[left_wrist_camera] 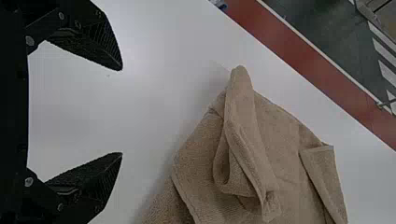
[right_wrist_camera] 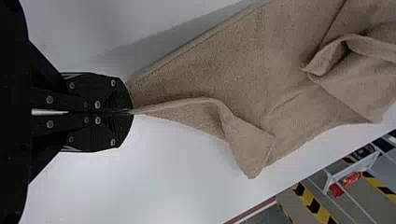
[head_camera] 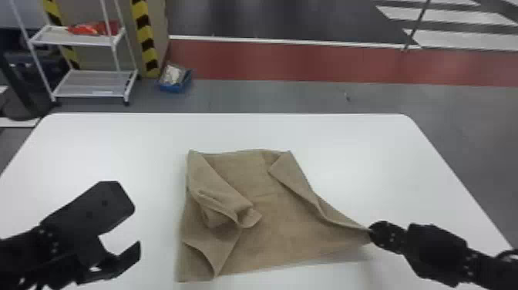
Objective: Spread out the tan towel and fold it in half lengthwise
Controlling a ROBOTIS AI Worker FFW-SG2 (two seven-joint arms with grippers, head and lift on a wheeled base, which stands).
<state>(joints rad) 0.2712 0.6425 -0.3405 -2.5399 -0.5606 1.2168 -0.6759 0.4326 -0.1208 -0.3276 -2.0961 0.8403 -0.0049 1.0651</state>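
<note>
The tan towel lies partly spread on the table, its left side crumpled into loose folds and its far right corner turned inward. My right gripper is closed on the towel's near right corner, pulling that edge taut and slightly off the table. In the right wrist view the towel runs out from between the fingertips of the right gripper. Left of the towel, my left gripper stands open and empty. The left wrist view has the left gripper apart from the towel's folded side.
The white table extends around the towel on all sides. Beyond its far edge stand a white shelf cart with red items and a blue box on the floor.
</note>
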